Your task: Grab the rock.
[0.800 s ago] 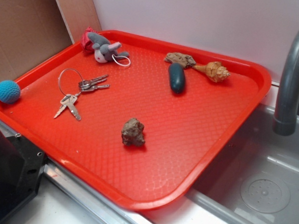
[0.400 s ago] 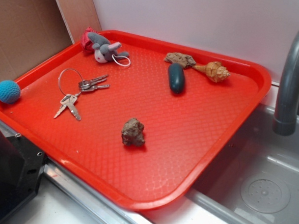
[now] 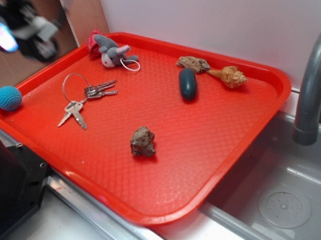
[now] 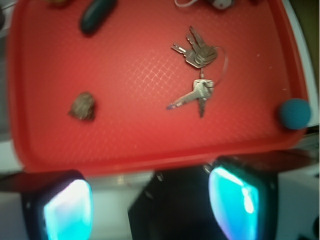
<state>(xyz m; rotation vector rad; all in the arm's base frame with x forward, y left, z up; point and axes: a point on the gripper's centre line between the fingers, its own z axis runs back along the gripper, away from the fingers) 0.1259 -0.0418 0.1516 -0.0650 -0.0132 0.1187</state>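
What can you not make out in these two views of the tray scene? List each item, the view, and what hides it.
- Gripper, exterior view: motion-blurred at the top-left edge, so its shape is unclear.
- Plush toy, wrist view: cut off by the top edge.
- Bark-like piece, wrist view: cut off by the top edge.
- Rock, wrist view: surface detail lost to blur.
- Faucet, exterior view: cut off by the right edge.

The gripper (image 4: pixel 152 205) had chunky black fingers (image 4: pixel 67 207) with glowing cyan-teal pads, looked blurry black and white over by the tray (image 3: pixel 264 74) corner.
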